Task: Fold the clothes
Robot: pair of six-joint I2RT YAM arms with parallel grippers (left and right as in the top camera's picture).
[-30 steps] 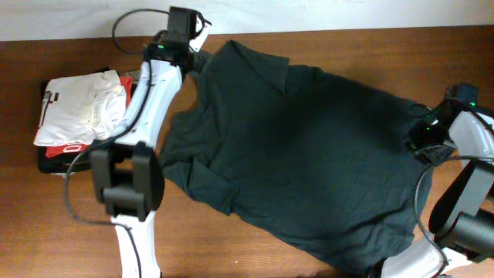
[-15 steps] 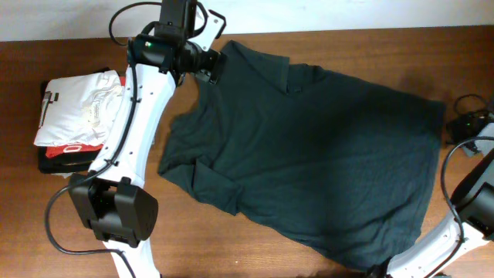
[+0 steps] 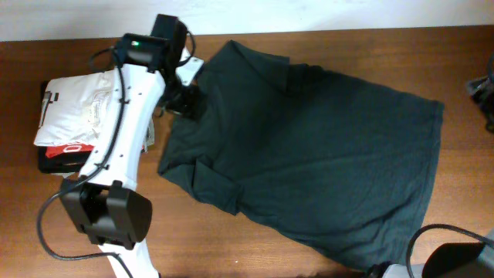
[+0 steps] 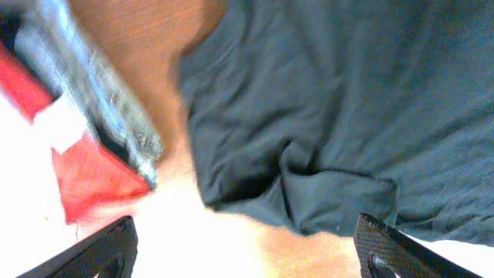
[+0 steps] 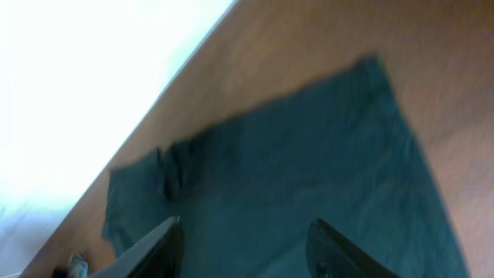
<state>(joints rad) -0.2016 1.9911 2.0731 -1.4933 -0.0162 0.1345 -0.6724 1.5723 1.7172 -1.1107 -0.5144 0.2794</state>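
Note:
The dark charcoal T-shirt [image 3: 309, 147] lies spread flat across the wooden table, plain side up, no letters showing. Its left sleeve [image 3: 212, 181] is creased and partly folded over. My left gripper [image 3: 185, 99] hovers at the shirt's upper left edge. In the left wrist view the left gripper [image 4: 251, 251] is open and empty, above the shirt [image 4: 332, 93] and its creased sleeve. My right gripper [image 5: 247, 251] is open and empty, held high with the shirt [image 5: 293, 170] below it. Overhead, only a sliver of the right arm [image 3: 485, 86] shows at the right edge.
A stack of folded clothes, a white garment [image 3: 77, 108] on a red-orange one [image 3: 65, 148], sits at the table's left end, close to the left arm [image 3: 123, 139]. It also shows in the left wrist view [image 4: 85, 166]. A white wall [image 5: 77, 77] borders the far table edge.
My right gripper has left the shirt's right edge and drawn off to the right, nearly out of the overhead view. My left gripper has moved from the shirt's top corner down its left edge.

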